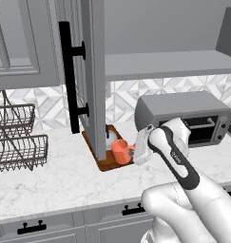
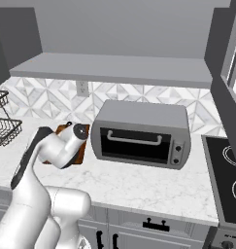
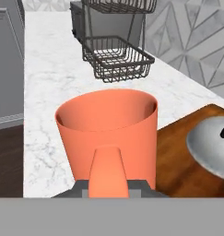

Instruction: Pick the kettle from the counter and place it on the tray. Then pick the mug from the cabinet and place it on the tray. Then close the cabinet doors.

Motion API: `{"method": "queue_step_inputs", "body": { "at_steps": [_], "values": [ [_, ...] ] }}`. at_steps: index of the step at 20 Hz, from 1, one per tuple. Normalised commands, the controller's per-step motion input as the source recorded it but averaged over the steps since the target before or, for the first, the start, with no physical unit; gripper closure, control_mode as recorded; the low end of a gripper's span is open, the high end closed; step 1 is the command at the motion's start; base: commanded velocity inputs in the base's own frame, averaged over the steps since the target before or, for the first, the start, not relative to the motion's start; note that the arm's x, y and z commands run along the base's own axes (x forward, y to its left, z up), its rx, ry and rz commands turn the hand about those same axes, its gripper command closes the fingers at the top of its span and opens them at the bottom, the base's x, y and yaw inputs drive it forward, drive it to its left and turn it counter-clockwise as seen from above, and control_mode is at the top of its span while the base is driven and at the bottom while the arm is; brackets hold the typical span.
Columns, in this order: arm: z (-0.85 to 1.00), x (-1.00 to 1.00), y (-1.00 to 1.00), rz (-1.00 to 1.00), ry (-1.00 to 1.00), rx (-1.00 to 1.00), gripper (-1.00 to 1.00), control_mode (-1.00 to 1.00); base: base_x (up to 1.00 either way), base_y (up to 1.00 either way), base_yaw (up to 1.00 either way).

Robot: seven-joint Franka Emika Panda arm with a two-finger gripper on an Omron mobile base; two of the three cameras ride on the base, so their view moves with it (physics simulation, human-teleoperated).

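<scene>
- No readable writing or brand shows; the mark on the arm's dark strip is too small to read.
- One claw (image 3: 109, 188), nearly shut, pinching the handle of the one orange mug (image 3: 107, 131).
- The mug hangs straight ahead of the claw, at the near edge of the one wooden tray (image 1: 105, 163).
- One white-grey kettle (image 3: 210, 145) sits on that tray, just beyond the mug.
- One toaster oven (image 2: 141, 133) stands behind the claw.
- Two wire baskets (image 3: 115, 56), stacked, lie well ahead of the claw on the counter (image 1: 64, 182).
- One open cabinet door (image 1: 91, 71) hangs above the tray, with one black bar handle (image 1: 68, 76).
</scene>
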Motion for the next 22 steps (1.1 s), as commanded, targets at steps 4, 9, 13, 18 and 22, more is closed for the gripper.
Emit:
{"method": "queue_step_inputs", "body": {
  "at_steps": [4,9,13,18,22],
  "values": [
    [-0.35,0.55,0.07,0.12,0.0,0.02,1.0,-1.0,0.0,0.0,0.0],
    [-0.47,0.25,0.08,0.16,0.0,0.0,1.0,-1.0,0.0,0.0,0.0],
    [-0.37,0.3,0.04,0.13,0.0,0.02,1.0,-1.0,0.0,0.0,0.0],
    [-0.12,0.36,0.0,0.05,-0.03,0.05,1.0,-1.0,0.0,0.0,0.0],
    [-0.17,0.28,0.0,0.01,-0.02,0.03,1.0,-1.0,0.0,0.0,0.0]
  ]
}}
